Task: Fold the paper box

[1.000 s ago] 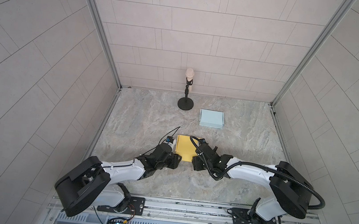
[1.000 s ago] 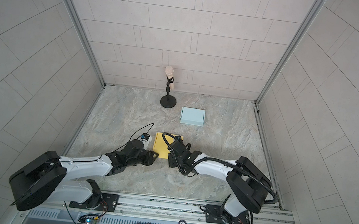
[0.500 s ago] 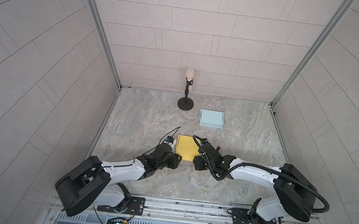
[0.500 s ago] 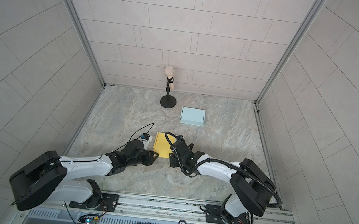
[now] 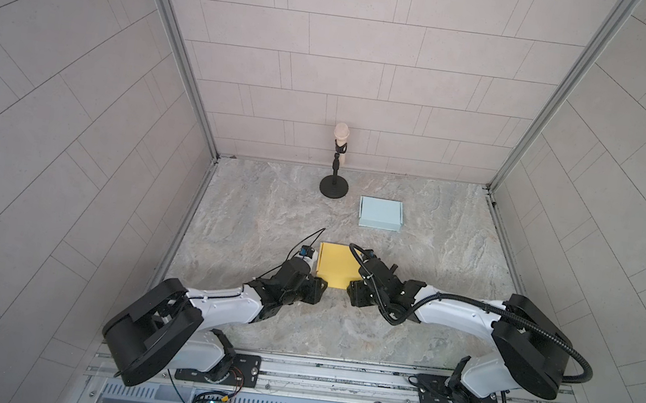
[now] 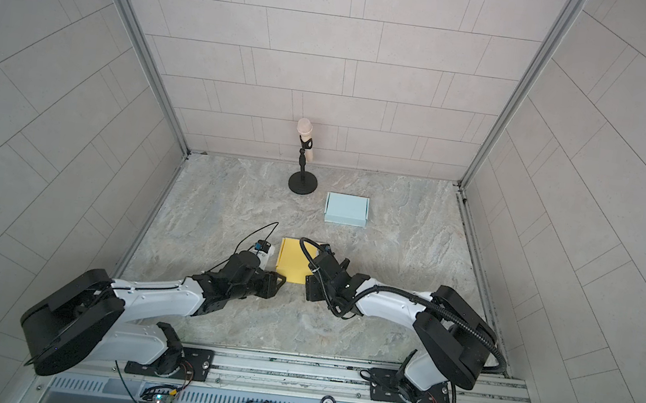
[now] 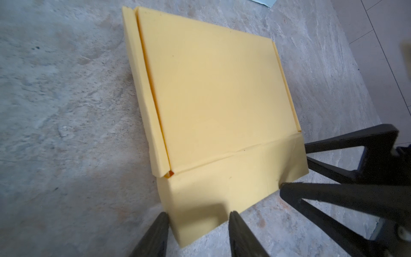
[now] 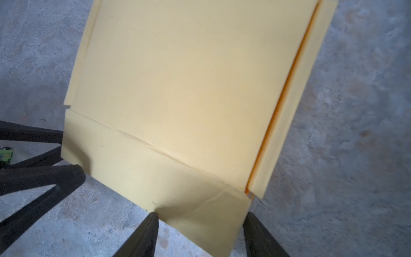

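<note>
- The yellow paper box (image 5: pixel 336 269) lies flat on the worktop (image 5: pixel 252 219). It is near the middle of both top views, a little below the centre.
- The left gripper (image 5: pixel 322 290) is at the box's lower left corner. In the left wrist view its jaws are partly apart, with a corner of the flap (image 7: pixel 222 184) between them.
- The right gripper (image 5: pixel 349 294) is at the lower right corner. Its jaws are apart too, around the flap's other corner.
- A pale blue box (image 5: pixel 380 214) and a small black stand (image 5: pixel 333 189) sit higher up in the frame, well apart from the grippers.

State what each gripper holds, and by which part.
Nothing clamped: left gripper and right gripper, jaws open, straddle corners of the near flap of the yellow box.
</note>
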`<state>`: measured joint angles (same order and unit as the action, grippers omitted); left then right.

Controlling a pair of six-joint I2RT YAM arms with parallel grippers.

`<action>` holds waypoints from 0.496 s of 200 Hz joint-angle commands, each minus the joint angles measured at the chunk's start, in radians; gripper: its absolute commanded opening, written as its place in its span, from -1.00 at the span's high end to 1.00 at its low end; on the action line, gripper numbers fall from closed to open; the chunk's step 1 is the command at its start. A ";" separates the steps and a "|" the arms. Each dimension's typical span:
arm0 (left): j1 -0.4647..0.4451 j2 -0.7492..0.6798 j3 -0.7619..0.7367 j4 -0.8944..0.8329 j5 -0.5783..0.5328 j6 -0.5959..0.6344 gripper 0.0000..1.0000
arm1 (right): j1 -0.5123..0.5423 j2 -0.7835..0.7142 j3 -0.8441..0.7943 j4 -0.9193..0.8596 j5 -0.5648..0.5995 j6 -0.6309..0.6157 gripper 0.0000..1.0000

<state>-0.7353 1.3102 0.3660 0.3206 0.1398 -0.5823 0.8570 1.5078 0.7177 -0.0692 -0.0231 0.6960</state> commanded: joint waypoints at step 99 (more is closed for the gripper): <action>0.002 0.025 -0.005 0.049 -0.003 0.017 0.05 | 0.014 0.055 0.018 0.067 -0.013 0.023 -0.26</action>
<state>-0.7315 1.3251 0.3660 0.3264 0.1337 -0.5827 0.8684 1.5543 0.7231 -0.0452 -0.0372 0.7074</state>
